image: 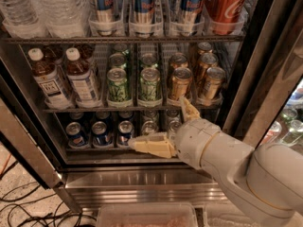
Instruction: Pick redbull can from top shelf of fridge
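Though the fridge (265, 56) stands open with its top shelf (123, 39) stocked, the gripper (158, 122) hangs low by the bottom rack, fingers (151, 145) spread apart, empty. The redbull cans (144, 4) stand upright up there in clear lane trays: probably light, thin-walled, slick, best pinched mid-body. Count: three redbull, one cola can (226, 4), two water bottles (61, 13).

The top shelf (123, 39), a dark wire rack, carries clear lane trays (147, 29). They hold water bottles (19, 8) at left, three redbull cans (144, 1) in the middle and a red cola can (226, 1) at right. The claw (156, 122) hangs well below, fingers spread, before the lowest rack (94, 149).
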`<state>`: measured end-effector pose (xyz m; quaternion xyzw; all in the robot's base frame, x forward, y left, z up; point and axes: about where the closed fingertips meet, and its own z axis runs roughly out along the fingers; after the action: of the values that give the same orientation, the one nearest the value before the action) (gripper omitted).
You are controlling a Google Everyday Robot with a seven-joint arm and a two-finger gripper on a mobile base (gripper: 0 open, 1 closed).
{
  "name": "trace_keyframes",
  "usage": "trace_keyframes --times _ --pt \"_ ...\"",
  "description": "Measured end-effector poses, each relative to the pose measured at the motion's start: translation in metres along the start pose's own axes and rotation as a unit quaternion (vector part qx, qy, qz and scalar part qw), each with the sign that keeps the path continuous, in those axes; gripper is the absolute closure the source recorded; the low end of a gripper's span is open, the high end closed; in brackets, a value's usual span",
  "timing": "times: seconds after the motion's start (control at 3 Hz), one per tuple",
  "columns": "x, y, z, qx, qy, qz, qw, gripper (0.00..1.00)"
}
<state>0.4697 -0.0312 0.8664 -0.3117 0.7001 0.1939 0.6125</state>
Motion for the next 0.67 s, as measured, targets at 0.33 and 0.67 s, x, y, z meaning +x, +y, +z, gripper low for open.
trace_keyframes --times 0.33,0.67 --pt "-0.023 0.008 0.012 -0.009 -0.008 0.003 0.9999 0.0" --pt "-0.05 0.01 0.018 -0.008 -0.01 0.002 0.9999 0.0"
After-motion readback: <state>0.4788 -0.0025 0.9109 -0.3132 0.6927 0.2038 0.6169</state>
